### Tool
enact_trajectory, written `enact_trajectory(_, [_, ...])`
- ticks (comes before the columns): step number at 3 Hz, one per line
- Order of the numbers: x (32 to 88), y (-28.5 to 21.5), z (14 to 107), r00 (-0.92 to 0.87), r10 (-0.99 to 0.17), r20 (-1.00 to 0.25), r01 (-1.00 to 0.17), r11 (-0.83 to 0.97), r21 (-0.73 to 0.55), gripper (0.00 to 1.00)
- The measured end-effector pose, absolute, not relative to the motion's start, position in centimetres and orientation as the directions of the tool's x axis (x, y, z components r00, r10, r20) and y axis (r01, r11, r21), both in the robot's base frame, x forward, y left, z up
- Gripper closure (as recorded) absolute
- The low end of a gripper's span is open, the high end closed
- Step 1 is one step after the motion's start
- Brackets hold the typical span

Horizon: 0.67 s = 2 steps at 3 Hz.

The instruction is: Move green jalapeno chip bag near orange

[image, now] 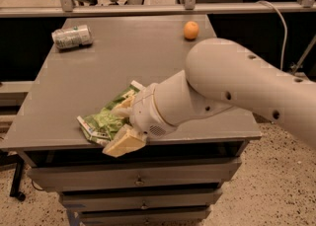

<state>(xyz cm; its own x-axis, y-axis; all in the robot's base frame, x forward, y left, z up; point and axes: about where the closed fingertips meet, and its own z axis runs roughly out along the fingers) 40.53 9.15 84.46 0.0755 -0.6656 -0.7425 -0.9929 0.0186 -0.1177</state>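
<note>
The green jalapeno chip bag (100,121) lies crumpled at the front edge of the grey table (123,62), left of the middle. My gripper (124,124) reaches in from the right and is closing on the bag's right end. One cream fingertip (123,143) presses on the bag's near side at the table's edge, and the other sits on its far side. The orange (191,30) rests at the back right of the table, far from the bag. My large white arm (232,84) covers the front right of the table.
A silver-grey drink can (72,37) lies on its side at the back left of the table. Drawers (133,180) sit under the tabletop. A railing and chairs stand behind the table.
</note>
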Motion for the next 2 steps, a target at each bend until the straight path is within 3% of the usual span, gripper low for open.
enact_trajectory(2, [40.99,9.18,85.17,0.061,-0.659,-0.750,-0.992,0.042,-0.118,0.87])
